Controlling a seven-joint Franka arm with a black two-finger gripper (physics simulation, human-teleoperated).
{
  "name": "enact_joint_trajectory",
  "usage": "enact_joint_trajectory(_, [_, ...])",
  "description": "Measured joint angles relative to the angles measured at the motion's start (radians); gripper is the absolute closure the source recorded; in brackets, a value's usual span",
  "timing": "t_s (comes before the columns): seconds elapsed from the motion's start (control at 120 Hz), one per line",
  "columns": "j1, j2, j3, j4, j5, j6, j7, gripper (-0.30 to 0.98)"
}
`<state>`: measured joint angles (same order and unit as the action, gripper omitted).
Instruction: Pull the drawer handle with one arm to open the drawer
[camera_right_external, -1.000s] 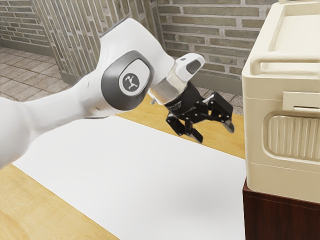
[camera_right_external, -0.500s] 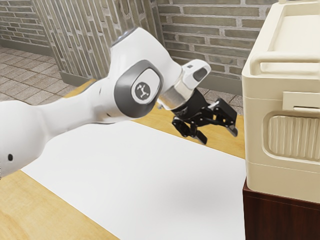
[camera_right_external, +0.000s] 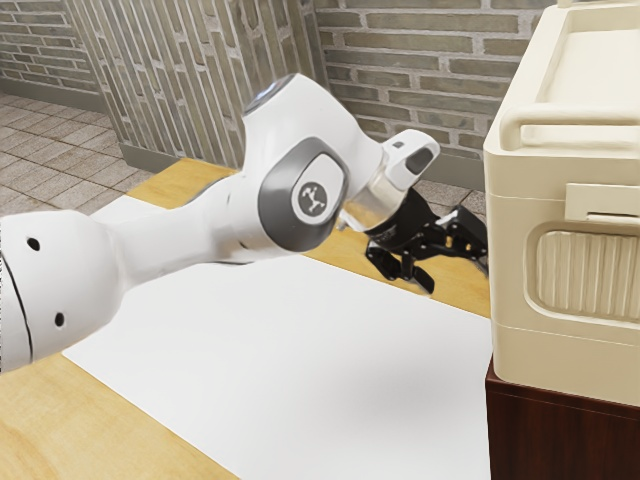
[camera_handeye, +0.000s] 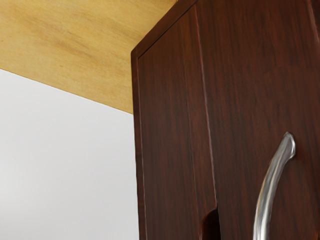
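Over by the cream box (camera_right_external: 512, 260), we've got our gripper (camera_right_external: 458, 276) angled downward, jaws spread pretty wide and holding nothing, metal handle (camera_handeye: 269, 185) in our wrist view.

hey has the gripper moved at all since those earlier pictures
Yes. In the exterior view, the gripper has moved toward the view's right, and the gap in the picture between it and the cream box has narrowed.

Below your fingers (camera_right_external: 421, 280), the sheet (camera_right_external: 300, 370) lies on the table (camera_right_external: 80, 410). Ahead of them stands the cabinet (camera_right_external: 560, 430), handle (camera_handeye: 272, 182) on its front, box (camera_right_external: 515, 300) on its top. Beyond them, in the exterior view, rises the wall (camera_right_external: 430, 80).
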<state>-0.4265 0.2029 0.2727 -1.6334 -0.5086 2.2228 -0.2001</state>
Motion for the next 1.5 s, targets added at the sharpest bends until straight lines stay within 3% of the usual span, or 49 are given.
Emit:
enact_joint_trajectory(0.217, [0.003,0.016,-0.001,-0.007,-0.076,0.048,0.008,0.0])
enact_joint_trajectory(0.517, [-0.007,0.034,0.001,-0.028,-0.088,0.069,0.015,0.0])
enact_joint_trajectory(1.0, [-0.014,-0.087,0.041,-0.165,-0.072,0.069,0.029,0.0])
enact_joint_trajectory(1.5, [-0.024,-0.111,0.116,-0.196,0.009,0.064,0.037,0.0])
